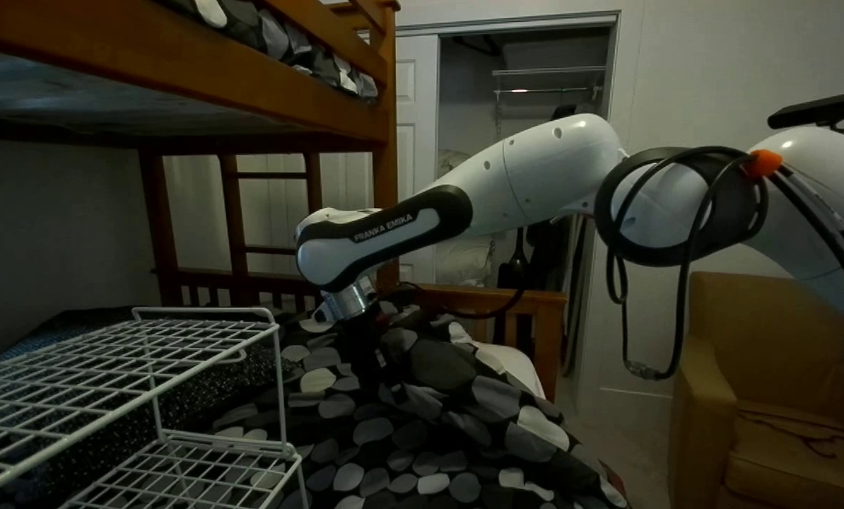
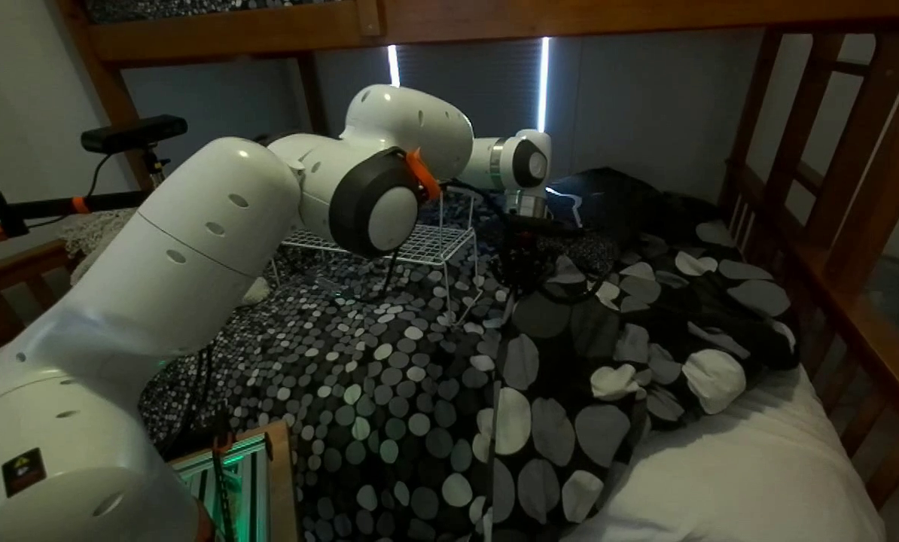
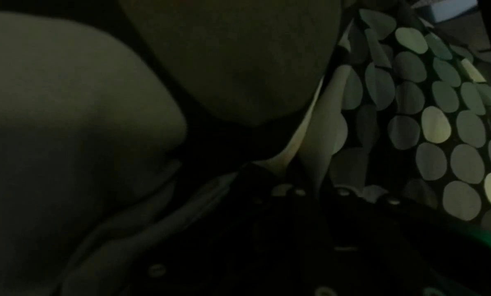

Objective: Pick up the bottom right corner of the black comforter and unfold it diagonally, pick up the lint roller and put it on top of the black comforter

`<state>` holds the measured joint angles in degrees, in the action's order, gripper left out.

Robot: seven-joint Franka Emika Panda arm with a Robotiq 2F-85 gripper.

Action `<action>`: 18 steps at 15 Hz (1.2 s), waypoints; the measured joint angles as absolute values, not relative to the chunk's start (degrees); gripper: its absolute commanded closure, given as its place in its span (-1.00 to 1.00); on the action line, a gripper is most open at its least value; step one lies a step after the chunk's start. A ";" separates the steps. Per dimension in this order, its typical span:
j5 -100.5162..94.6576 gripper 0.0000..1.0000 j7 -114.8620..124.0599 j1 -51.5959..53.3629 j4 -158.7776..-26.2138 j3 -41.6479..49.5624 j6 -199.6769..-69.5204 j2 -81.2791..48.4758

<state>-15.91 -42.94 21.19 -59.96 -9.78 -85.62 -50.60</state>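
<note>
Clamping the comforter (image 1: 429, 417) lying on the surface (image 2: 743, 474), the tool (image 3: 318, 192) is apparently serving the unfolding step; the next move is probably calling for a steady diagonal pull.

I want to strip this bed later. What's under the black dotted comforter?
Past the edge of the black dotted comforter, white bedding shows in both exterior views and appears to run beneath it. Whatever else lies underneath is covered and cannot be seen.

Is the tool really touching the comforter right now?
Touching: the dim wrist view shows a fold of the comforter pinched in the tool.
</note>
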 measured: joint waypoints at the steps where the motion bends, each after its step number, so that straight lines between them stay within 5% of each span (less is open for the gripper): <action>1: -16.98 0.97 -44.67 22.20 -59.67 -10.01 -84.97 -50.80; 12: -21.63 0.97 -71.74 27.54 -52.78 -10.84 -82.29 -55.63; 13: -21.63 0.39 -74.48 27.68 -52.06 -10.90 -82.26 -56.00; 15: -21.63 0.28 -78.95 27.99 -50.67 -10.88 -81.35 -56.69; 18: -21.62 -0.20 -82.37 28.07 -48.59 -10.84 -80.17 -57.70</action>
